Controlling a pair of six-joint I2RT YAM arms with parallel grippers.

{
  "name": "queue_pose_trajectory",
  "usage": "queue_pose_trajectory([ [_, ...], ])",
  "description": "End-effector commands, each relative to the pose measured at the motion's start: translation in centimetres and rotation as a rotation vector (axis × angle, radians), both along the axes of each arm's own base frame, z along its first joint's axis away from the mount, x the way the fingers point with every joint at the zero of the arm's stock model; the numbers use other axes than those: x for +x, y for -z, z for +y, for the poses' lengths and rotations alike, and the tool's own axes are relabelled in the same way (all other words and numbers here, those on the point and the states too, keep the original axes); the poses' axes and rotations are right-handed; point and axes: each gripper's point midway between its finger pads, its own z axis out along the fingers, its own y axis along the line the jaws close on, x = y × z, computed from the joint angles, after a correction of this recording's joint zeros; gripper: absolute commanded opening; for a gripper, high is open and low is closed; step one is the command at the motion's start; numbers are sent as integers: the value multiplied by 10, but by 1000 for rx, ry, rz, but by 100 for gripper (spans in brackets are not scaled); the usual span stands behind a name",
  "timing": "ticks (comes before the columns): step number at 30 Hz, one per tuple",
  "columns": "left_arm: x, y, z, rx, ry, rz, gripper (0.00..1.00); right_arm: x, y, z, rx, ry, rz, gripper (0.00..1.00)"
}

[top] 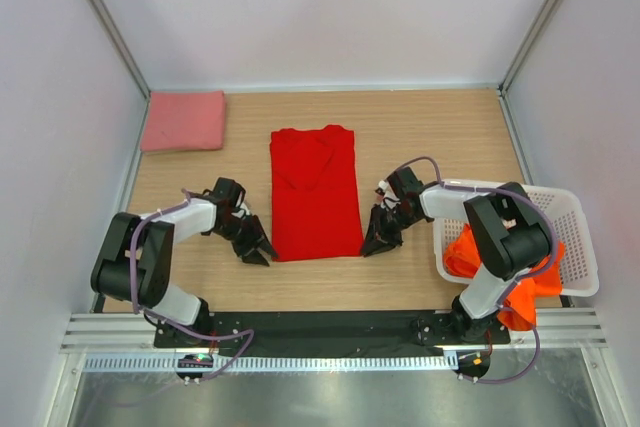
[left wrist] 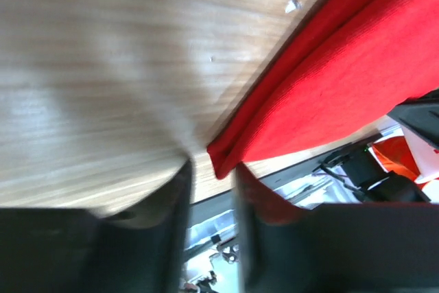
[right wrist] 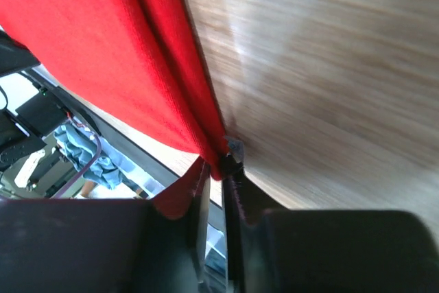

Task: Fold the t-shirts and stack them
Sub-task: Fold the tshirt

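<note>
Left gripper (top: 255, 252) and right gripper (top: 378, 244) flank the near corners of the red t-shirt (top: 315, 197), folded lengthwise at the middle of the desk (top: 450, 137). The pink t-shirt (top: 183, 120) lies at the far-left corner, and the orange t-shirts (top: 470, 252) sit in the basket (top: 580, 237) by the right edge. Left wrist — fingers (left wrist: 164, 238) narrowly parted around the corner. Right wrist — fingers (right wrist: 243, 197) a slit apart at the hem; held or not, cannot tell.

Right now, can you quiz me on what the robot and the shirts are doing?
1. True or false: the red t-shirt lies between the left gripper and the right gripper.
2. Fill in: the orange cloth sits in the white ___.
3. Where is the folded pink t-shirt? A) on the red t-shirt B) at the far left corner of the table C) beside the right gripper
Key: 1 true. 2 basket. 3 B.
</note>
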Motion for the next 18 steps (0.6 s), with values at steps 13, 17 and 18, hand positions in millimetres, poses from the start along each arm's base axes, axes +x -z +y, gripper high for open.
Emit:
queue_pose_trajectory([
  [13, 9, 14, 13, 99, -15, -9, 49, 12, 7, -5, -50, 55, -43, 39],
  [17, 9, 17, 12, 97, -13, 2, 48, 14, 10, -5, -59, 59, -41, 43],
  [18, 10, 17, 12, 98, -17, 1, 47, 14, 10, -5, -61, 56, -40, 43],
])
